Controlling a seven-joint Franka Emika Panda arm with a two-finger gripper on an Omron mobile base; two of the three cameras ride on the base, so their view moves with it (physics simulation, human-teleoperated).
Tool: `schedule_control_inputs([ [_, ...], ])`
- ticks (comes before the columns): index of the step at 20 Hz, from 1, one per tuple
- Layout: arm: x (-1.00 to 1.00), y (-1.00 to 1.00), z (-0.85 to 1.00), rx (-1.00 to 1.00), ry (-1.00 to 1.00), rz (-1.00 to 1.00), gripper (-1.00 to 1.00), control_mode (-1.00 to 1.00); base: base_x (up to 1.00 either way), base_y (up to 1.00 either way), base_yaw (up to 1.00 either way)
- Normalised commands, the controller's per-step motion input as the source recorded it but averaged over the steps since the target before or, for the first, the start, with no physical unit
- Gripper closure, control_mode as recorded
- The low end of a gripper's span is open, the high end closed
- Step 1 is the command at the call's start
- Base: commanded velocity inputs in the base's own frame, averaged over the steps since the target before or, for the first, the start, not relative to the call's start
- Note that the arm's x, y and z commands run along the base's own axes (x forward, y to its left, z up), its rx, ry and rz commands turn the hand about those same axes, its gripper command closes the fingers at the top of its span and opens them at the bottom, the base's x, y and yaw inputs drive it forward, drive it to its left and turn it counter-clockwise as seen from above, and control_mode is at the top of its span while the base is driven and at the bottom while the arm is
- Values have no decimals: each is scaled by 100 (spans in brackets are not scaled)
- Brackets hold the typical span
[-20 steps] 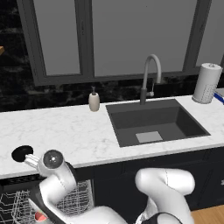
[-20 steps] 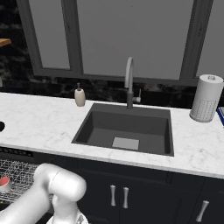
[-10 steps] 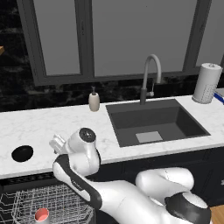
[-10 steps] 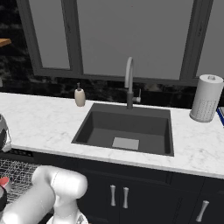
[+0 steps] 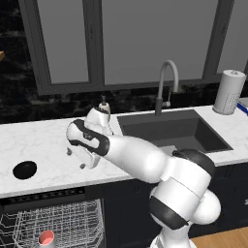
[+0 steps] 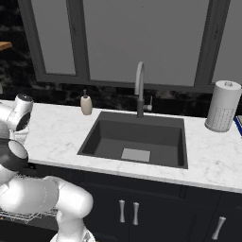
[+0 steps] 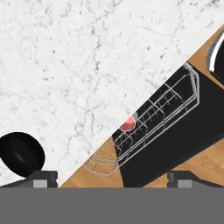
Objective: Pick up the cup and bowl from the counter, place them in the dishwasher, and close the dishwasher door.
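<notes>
Claw [image 5: 75, 159] risen over counter [image 5: 43, 140] (jaws wide).

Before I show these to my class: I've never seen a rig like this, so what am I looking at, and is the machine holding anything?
It is a rendered kitchen with a white robot arm on a base that can drive. Two pictures come from cameras on the base, behind the arm to its left and right. The third comes from a camera on the hand, looking down past the gripper, whose jaws stand open and hold nothing. On the white marble counter lies a small black bowl, near the front edge. Below it the dishwasher stands open, and the cup, red inside, already sits in its wire rack. A dark sink is set into the counter.
</notes>
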Motion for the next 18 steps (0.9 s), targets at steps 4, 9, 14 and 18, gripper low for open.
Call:
schedule_control_inputs([
  [4, 41, 1, -2, -1, 15, 1, -100, -100, 0, 0, 0],
  [9, -6, 36, 0, 0, -5, 6, -100, -100, 0, 0, 0],
  [14, 0, 72, 0, 0, -6, 28, -100, -100, 0, 0, 0],
  [18, -1, 61, 0, 0, -10, 31, -100, -100, 0, 0, 0],
])
